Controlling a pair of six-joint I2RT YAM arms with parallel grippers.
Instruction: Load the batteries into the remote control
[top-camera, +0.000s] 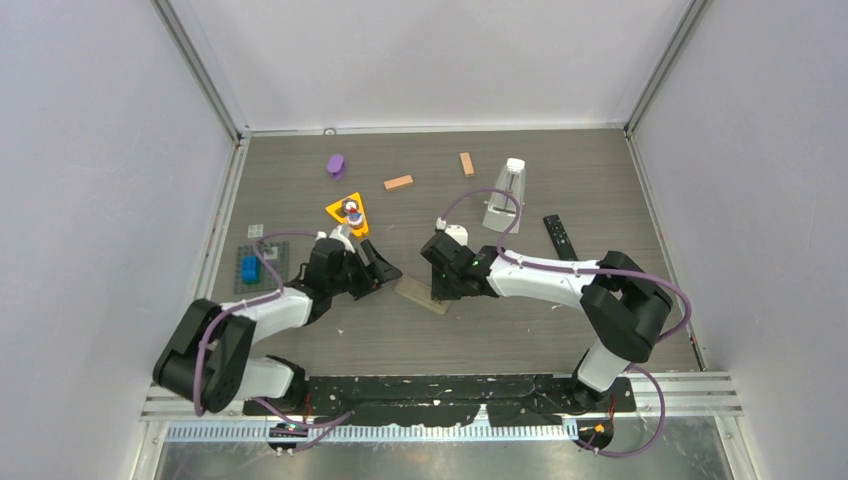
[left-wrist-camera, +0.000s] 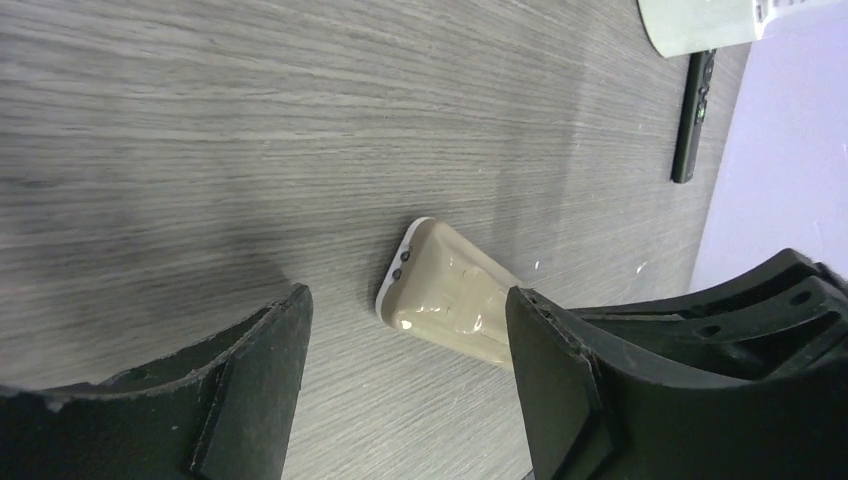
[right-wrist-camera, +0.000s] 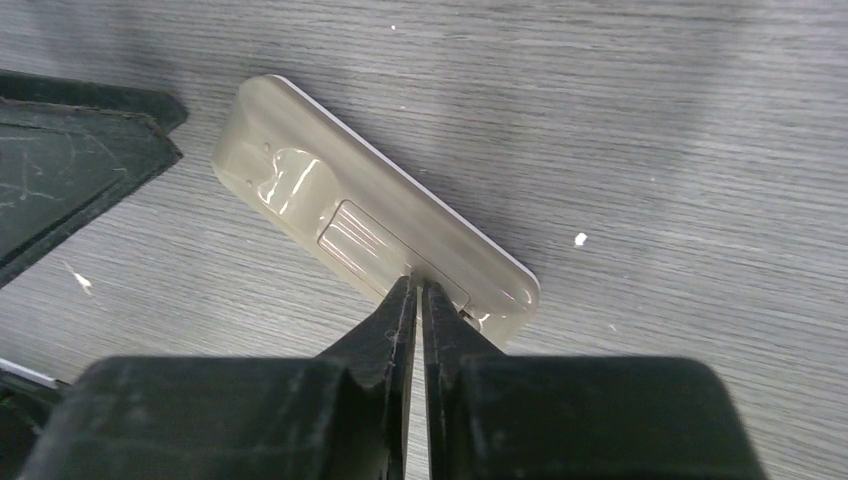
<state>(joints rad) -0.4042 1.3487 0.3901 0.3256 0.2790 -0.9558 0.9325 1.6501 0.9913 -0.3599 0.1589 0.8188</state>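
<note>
Working at the battery cover (right-wrist-camera: 372, 243) of the beige remote (right-wrist-camera: 300, 185) lying back-up on the counter (right-wrist-camera: 650, 120), the right end effector (right-wrist-camera: 415, 288), jaws together, probably must slide it off next, while the left end effector (left-wrist-camera: 408, 310) hovers spread apart alongside.

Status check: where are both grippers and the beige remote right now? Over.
Left gripper jaws open, at end of beige remote. Right gripper jaws shut, tips at its battery cover. Cover looks closed. Nothing obstructing.
</note>
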